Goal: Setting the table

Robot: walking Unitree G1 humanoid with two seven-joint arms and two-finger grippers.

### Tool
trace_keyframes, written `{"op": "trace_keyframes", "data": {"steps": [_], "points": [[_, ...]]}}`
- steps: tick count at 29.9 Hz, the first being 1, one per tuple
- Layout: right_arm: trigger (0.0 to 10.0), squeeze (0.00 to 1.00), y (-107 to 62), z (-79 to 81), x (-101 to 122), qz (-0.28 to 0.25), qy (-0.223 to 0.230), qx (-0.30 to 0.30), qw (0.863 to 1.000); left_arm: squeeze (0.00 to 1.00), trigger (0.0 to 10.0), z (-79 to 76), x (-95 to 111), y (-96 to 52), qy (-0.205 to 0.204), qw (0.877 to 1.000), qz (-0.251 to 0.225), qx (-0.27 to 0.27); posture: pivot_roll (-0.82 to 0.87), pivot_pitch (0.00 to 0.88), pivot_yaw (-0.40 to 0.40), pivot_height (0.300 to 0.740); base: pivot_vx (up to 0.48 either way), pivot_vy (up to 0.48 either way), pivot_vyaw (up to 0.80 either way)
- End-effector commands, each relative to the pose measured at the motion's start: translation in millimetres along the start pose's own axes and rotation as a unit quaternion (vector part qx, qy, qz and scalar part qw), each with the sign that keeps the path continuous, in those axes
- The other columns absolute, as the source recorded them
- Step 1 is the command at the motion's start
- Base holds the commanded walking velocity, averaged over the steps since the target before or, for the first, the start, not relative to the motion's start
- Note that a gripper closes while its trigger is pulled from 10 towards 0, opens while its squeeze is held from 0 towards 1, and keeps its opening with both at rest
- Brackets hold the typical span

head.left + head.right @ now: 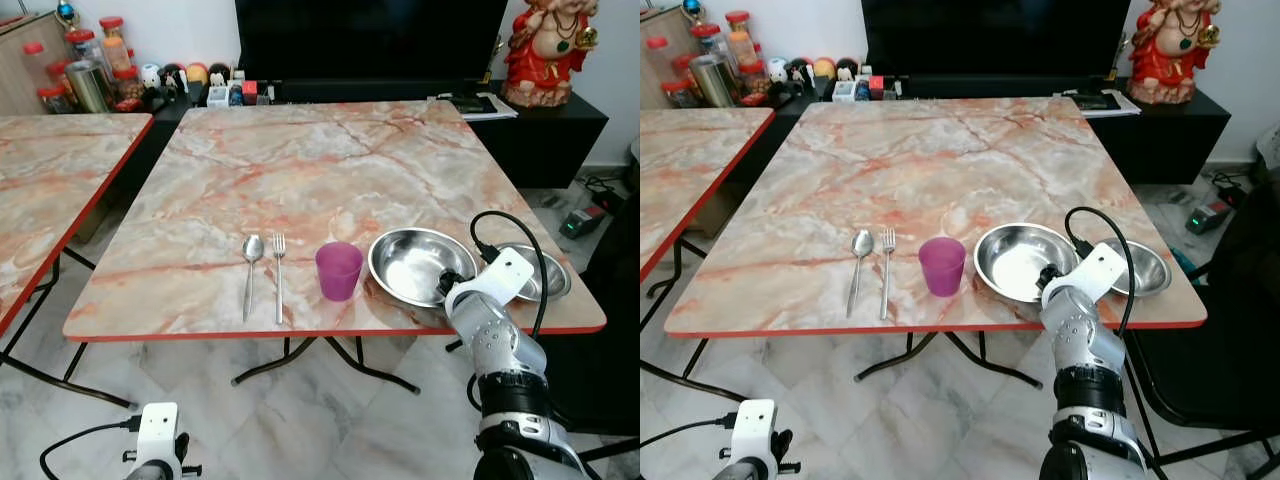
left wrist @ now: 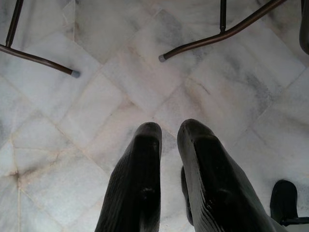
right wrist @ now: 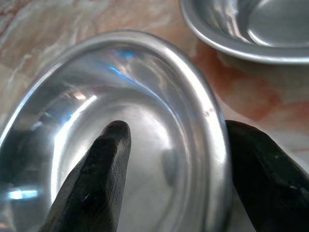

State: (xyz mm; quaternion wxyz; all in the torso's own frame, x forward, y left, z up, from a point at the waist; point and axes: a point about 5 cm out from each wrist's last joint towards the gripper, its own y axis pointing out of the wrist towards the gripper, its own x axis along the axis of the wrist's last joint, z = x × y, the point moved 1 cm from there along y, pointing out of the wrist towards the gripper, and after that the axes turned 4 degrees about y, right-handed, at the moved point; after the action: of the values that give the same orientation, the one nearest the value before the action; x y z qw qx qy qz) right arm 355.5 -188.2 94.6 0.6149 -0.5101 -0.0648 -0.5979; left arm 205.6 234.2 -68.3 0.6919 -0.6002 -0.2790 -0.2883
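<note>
The right hand [image 3: 174,145], nearest of all, reaches over the counter's near edge close to its near right corner and straddles the rim of the large steel bowl [image 1: 415,262]: one black finger [image 3: 99,169] lies inside the bowl, the other outside its wall, spread apart with the rim between them, and whether they press on the metal cannot be told. The counter [image 1: 300,170] is a square top of pink marble pattern with a red edge. The large steel bowl stands upright along the near edge, and nothing can be seen in it. A smaller steel bowl [image 1: 548,272] sits just beside it toward the right edge, partly behind the right arm, also upright with nothing seen in it. A purple cup [image 1: 338,270] stands upright just beside the large bowl on its other side, mouth up. Beyond the cup lie a fork [image 1: 279,275] and a spoon [image 1: 251,270], side by side, long axes running from near edge to far edge, heads toward the far edge. The left hand [image 2: 166,145] hangs idle above the marble floor [image 2: 96,96], fingers nearly together, holding nothing.
</note>
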Motion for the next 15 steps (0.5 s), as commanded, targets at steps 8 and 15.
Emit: {"op": "trace_keyframes", "data": {"steps": [8,15], "points": [[0.0,0.0,3.4,1.5,0.7,-0.001,0.003,-0.001,1.0,0.0,10.0,-3.8,-2.5,-0.1,0.005,1.0,0.007,-0.006,0.02,0.0,0.012,0.74,0.0,0.0,0.0],[0.0,0.0,4.3,2.3,-0.5,0.0,0.002,-0.004,1.0,0.0,10.0,-3.5,-2.1,0.0,0.005,1.0,0.007,-0.007,0.02,0.0,0.012,0.74,0.0,0.0,0.0]]}}
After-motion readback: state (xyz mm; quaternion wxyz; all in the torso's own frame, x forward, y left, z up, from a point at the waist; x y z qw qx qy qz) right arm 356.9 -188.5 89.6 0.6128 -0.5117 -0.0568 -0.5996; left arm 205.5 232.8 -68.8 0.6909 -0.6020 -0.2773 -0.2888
